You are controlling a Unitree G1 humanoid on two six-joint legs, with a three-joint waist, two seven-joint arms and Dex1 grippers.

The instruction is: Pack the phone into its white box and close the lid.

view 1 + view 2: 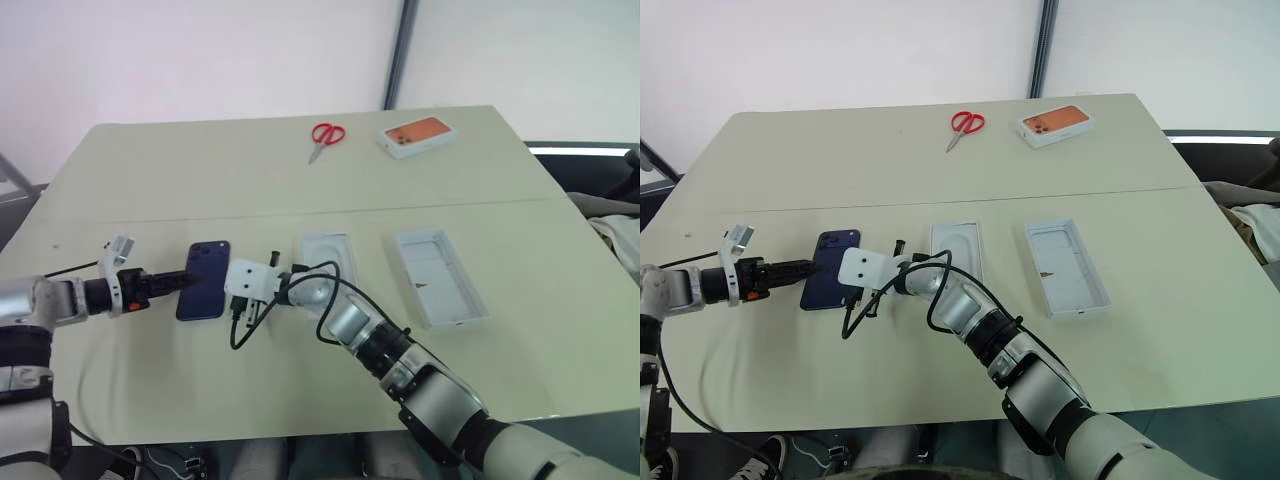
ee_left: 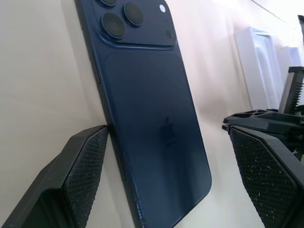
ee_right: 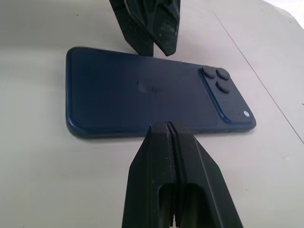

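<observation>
Navy phone on table | scissors, orange-phone box far back

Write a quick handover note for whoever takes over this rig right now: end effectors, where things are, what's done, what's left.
Left end effector: open, fingers either side of the phone, not closed on it.
Right end effector: shut, empty, tips at the phone's opposite long edge.
Phone: flat on the table, back up.
The white box lies open beside the right arm; the lid lies inside-up further right.
Done: nothing packed.
Left: grasp phone, place in box, fit lid.
</observation>
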